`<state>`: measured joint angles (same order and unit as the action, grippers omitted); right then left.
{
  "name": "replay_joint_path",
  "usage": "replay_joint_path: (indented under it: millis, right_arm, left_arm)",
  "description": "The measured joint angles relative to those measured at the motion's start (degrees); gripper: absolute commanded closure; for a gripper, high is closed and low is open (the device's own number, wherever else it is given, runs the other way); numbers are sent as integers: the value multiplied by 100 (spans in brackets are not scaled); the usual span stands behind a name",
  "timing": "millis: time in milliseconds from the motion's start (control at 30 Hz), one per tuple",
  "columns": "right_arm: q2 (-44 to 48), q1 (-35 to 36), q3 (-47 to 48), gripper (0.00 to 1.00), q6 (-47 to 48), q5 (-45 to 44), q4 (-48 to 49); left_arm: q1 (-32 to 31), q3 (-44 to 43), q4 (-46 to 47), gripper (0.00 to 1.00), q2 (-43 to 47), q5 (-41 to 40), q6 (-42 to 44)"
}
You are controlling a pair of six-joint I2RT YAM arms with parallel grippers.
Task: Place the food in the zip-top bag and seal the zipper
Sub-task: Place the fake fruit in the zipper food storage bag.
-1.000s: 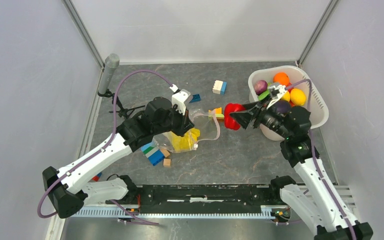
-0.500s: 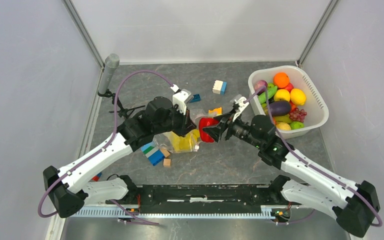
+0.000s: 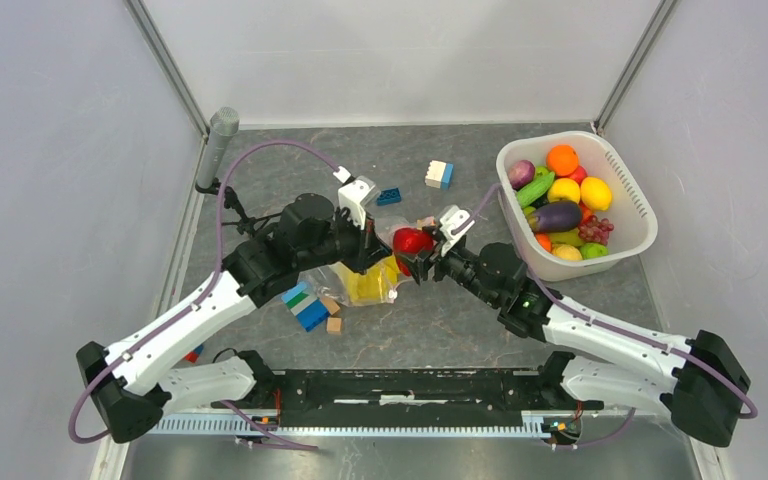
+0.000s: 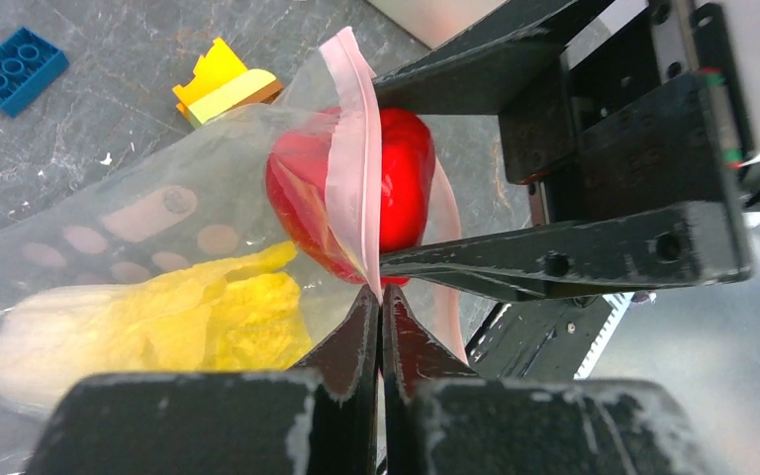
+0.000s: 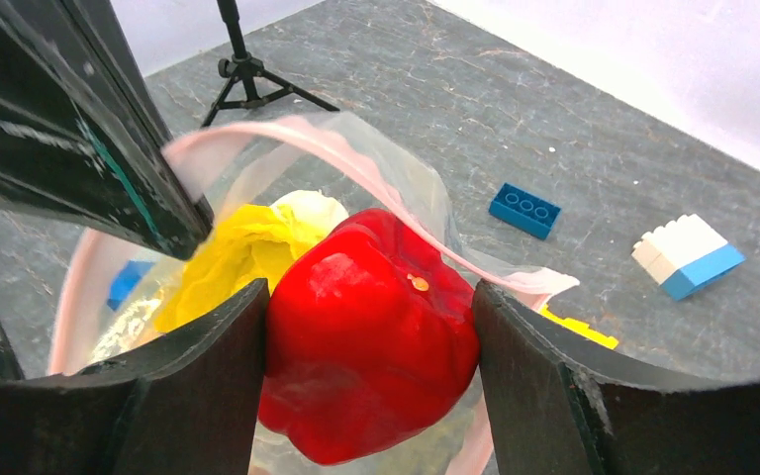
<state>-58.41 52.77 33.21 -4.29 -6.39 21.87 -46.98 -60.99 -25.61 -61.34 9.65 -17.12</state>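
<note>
R pincer (image 5: 368, 293) brought 1 pepper (image 5: 356, 361) to bag (image 4: 109, 223) — 1 yellow veg (image 4: 213, 317) inside.

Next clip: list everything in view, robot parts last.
red pepper: one, red, at the bag's mouth
yellow food: one, yellow, inside the bag
toy fruits: roughly a dozen, mixed colours, in the basket
zip-top bag: one, clear, mid-table
zipper: one, pink, bag's open edge
basket: one, white, far right
blocks: several, mixed colours, scattered around bag
pole: one, grey, far left
left claw: one, black, shut on the zipper
right claw: one, black, gripping the red pepper
</note>
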Motion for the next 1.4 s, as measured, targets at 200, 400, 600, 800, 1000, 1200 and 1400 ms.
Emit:
replay_joint_path:
  millis: [200,400,600,800,1000,1200,1400]
  right_arm:
    - [-35,0,11,14,452,157,-2]
    - [289,0,258,8,529,232,-461]
    - [573,0,579,14,332,297,-1064]
    - [243,0,833,18,-208,474,-1812]
    - [503,15,608,14,-697,398,-2232]
    - [1670,15,341,11,-831,260,-2271]
    - [992,15,717,29,-1058,-98,-2583]
  left_arm:
    - [-2,-35,2,98,192,-35,0]
    - [0,-35,2,98,258,-216,-4]
    - [0,-35,4,98,302,-275,-39]
    - [0,-35,9,98,334,-321,-109]
    - [0,-33,9,98,332,-337,-127]
    - [0,0,26,98,378,-509,-129]
    - [0,0,68,98,376,-505,-138]
